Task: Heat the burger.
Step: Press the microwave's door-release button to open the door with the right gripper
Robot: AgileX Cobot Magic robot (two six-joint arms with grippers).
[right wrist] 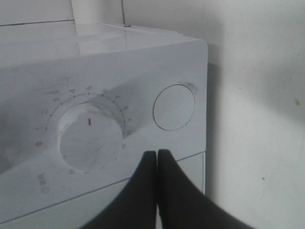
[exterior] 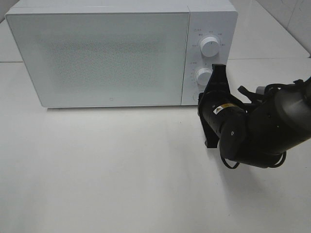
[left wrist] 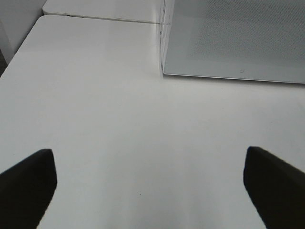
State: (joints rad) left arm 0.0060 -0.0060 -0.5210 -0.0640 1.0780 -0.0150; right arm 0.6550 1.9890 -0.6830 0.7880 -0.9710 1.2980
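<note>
Burger update: it's nowhere to be seen in any of the three views. The microwave (exterior: 97,53) fills the upper part of the high view with its door (exterior: 97,73) closed, and the frosted front gives nothing away. My guess is that the burger is inside, but I honestly can't tell.

The right hand (right wrist: 156,157) has its two fingers pressed flat together with nothing between them. It's right up at the control panel on the right of the microwave. In the right wrist view the tips sit just short of the panel, between the lower dial (right wrist: 88,136) and the round button (right wrist: 174,107). They're close to both, and I can't say they touch either.

The left hand (left wrist: 148,151) is spread wide over bare desk (left wrist: 95,119) and holds nothing. Only the microwave's near corner shows at the upper right of its view. It doesn't appear in the high view at all.

So the right arm is clearly the nearer one for whatever comes next. With the fingers shut it can't grab the dial, so I'd bet on a poke at the round button. The thing to watch is the aim, since the tips sit between the two controls and a small drift would land on the dial instead.
</note>
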